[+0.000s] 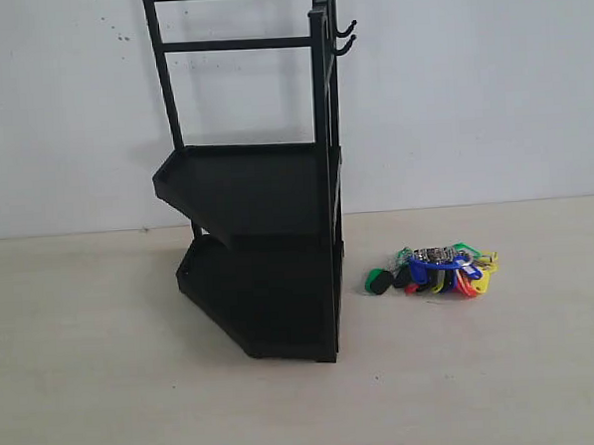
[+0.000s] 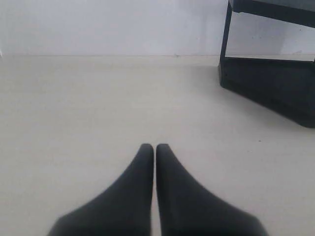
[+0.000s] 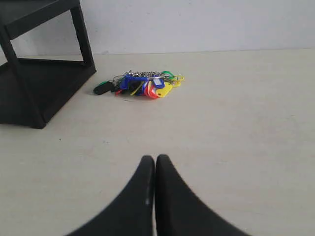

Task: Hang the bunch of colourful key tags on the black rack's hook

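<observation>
Lying flat on the pale beige surface (image 1: 106, 382), the colourful key tag bunch (image 1: 434, 268) of small green, yellow, red, blue and black plastic tags sits at about four o'clock in the exterior view. It is near the base of the black rack (image 1: 255, 185), at that base's three o'clock, but not touching it. A metal ring (image 1: 440, 258) partly sleeved in blue rests on top of the cluster, and one dark tag edged in green sticks out toward the rack. This tall black metal stand carries two angular trays, one above the other, with thin posts and horizontal rails rising toward twelve o'clock. Two small upcurved black prongs jut from its upper post at about one o'clock: the upper hook (image 1: 346, 28) and the lower hook (image 1: 345, 48), and the bunch is not yet on either. The left tool (image 2: 155, 146) has its two black fingers pressed together, gripping nothing, over bare surface with the rack's lower tray ahead. The right tool (image 3: 155, 157) is likewise closed tight and empty, pointing toward the bunch, which lies well ahead of its tips
</observation>
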Action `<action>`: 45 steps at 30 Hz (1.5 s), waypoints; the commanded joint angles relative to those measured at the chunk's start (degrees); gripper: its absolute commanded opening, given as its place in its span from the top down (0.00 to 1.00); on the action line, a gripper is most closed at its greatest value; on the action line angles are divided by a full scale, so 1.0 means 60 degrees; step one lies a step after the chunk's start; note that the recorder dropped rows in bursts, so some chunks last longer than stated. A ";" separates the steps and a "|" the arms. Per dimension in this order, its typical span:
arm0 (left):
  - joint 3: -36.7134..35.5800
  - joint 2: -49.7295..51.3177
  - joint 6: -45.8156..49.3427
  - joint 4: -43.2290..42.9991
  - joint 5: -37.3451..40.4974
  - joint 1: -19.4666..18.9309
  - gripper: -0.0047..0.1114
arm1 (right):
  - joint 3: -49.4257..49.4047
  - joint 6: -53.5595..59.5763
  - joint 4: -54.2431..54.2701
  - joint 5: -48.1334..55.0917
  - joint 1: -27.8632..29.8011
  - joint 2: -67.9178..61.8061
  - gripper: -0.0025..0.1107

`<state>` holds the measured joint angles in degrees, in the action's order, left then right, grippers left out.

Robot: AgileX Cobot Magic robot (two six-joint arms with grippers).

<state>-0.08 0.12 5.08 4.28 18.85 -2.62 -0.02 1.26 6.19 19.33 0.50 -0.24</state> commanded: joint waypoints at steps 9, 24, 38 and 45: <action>0.0013 -0.0020 -0.0100 0.0071 -0.0146 0.0001 0.92 | 0.0004 0.0030 -0.0083 -0.0078 -0.0030 0.0041 0.98; 0.0013 -0.0020 -0.0100 0.0071 -0.0146 0.0001 0.92 | 0.0004 0.0030 -0.0083 -0.0078 -0.0030 0.0041 0.98; 0.0013 -0.0020 -0.0100 0.0071 -0.0146 0.0001 0.92 | 0.0004 0.0030 -0.0083 -0.0078 -0.0030 0.0041 0.98; 0.0013 -0.0020 -0.0100 0.0071 -0.0146 0.0001 0.92 | 0.0004 0.0130 -0.1032 -0.0721 -0.0030 0.0041 0.98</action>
<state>-0.08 0.12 5.08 4.28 18.85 -2.62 -0.02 1.49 3.17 17.81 0.50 -0.24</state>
